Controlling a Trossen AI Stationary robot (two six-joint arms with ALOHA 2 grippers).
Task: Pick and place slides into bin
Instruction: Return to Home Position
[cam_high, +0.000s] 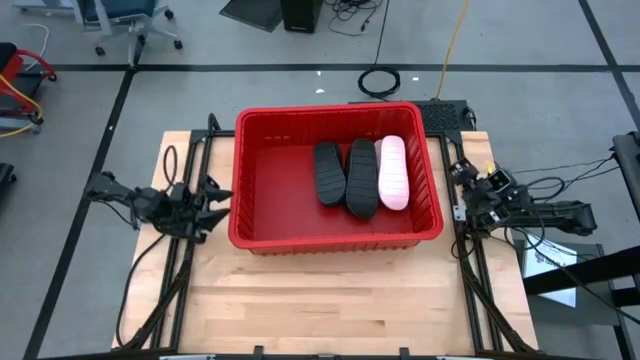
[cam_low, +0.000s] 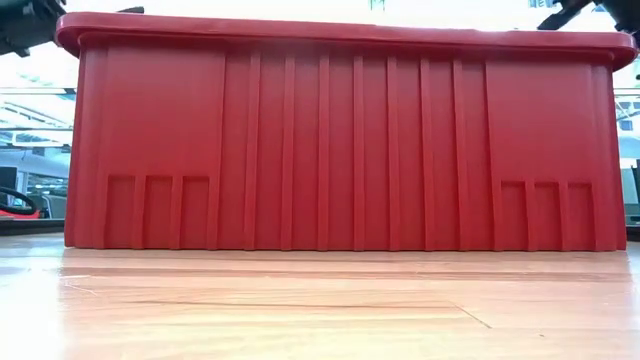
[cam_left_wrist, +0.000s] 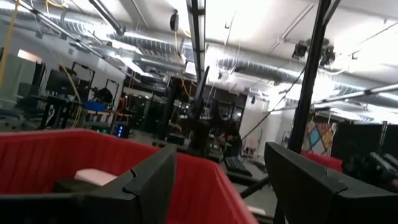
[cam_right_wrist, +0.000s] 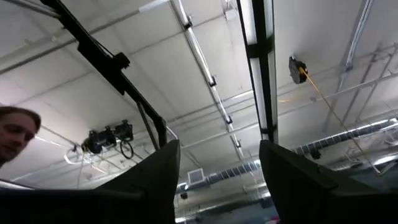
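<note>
You see the bin (cam_high: 335, 241) standing on the wooden table (cam_high: 330, 300); four slides show inside it, in the half of the bin nearer the right arm; a black slide (cam_high: 329, 173) lies nearest the bin's middle, a second black slide (cam_high: 362, 178) lies just beside it, and a pink slide (cam_high: 393, 172) lies against that one, closest to the bin's right wall, with a second pink slide mostly hidden under it; whether more lie beneath them you cannot tell. Your left gripper (cam_high: 218, 200) sits outside the bin, just beside its left wall, its fingers (cam_left_wrist: 149, 183) spread apart with nothing between them; the slides are well apart from it, across the bin's floor. Your right gripper (cam_high: 462, 178) sits outside the bin, just beside its right wall, fingers (cam_right_wrist: 158, 177) spread and holding nothing, aimed up at the ceiling; the upper pink slide is the one nearest it, with the bin's wall between them. A person (cam_right_wrist: 15, 134) shows at the edge of the right wrist view.
</note>
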